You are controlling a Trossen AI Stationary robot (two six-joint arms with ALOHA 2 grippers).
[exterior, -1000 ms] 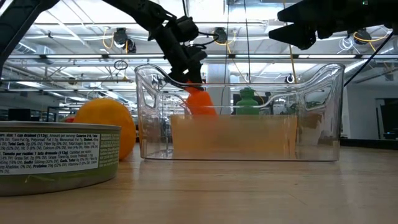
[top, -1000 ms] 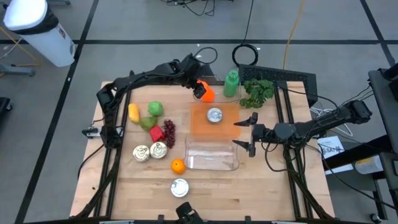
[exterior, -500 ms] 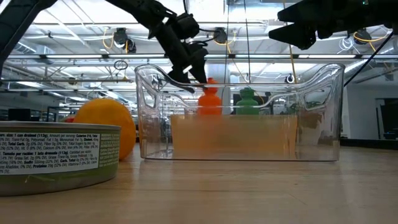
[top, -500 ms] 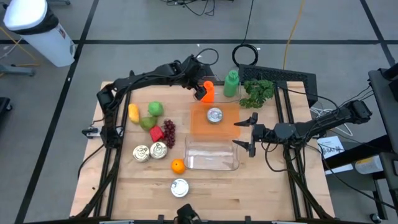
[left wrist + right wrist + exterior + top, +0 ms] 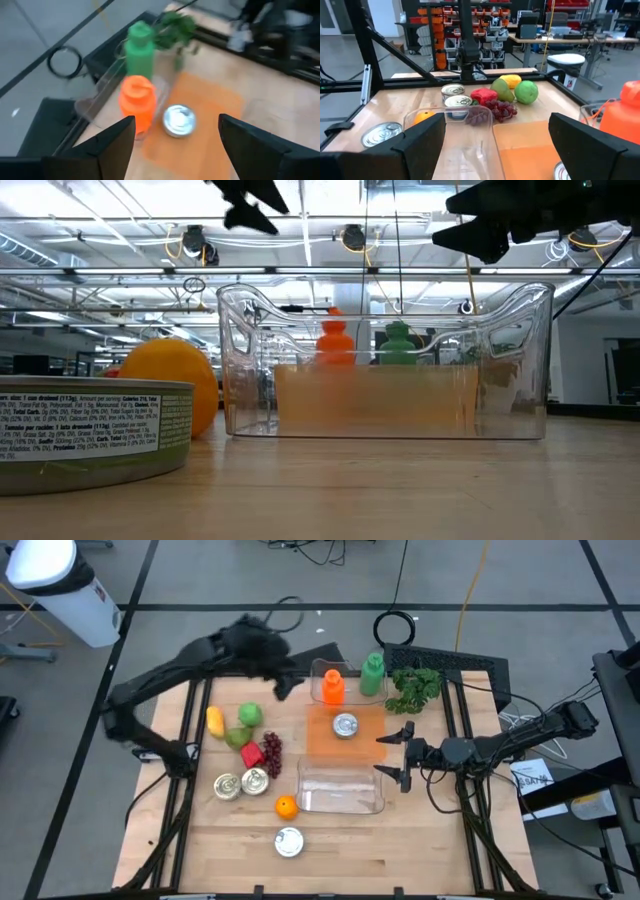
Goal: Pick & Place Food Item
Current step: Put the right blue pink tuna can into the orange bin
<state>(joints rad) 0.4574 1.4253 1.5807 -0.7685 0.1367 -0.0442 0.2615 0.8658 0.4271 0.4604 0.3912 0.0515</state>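
Nearest the table's front edge, ahead of the clear bin (image 5: 340, 790), lie a tin (image 5: 288, 841) and an orange (image 5: 286, 806). The right gripper (image 5: 397, 754) hangs just beside the bin's right end, fingers wide apart and empty. Beyond the bin, past the orange mat (image 5: 345, 730), the orange bottle (image 5: 333, 687) stands upright beside the green bottle (image 5: 372, 674), while the left gripper (image 5: 172, 145) hangs apart from it, spread open, holding nothing.

The wooden table (image 5: 200, 840) carries an orange mat (image 5: 322, 740), a clear plastic bin (image 5: 340, 789) and leafy greens (image 5: 414, 688). Also on it: orange bottle (image 5: 333, 687), green bottle (image 5: 372, 674), four cans (image 5: 255, 780), an orange (image 5: 286, 807), grapes (image 5: 271, 750), green apple (image 5: 250, 714).
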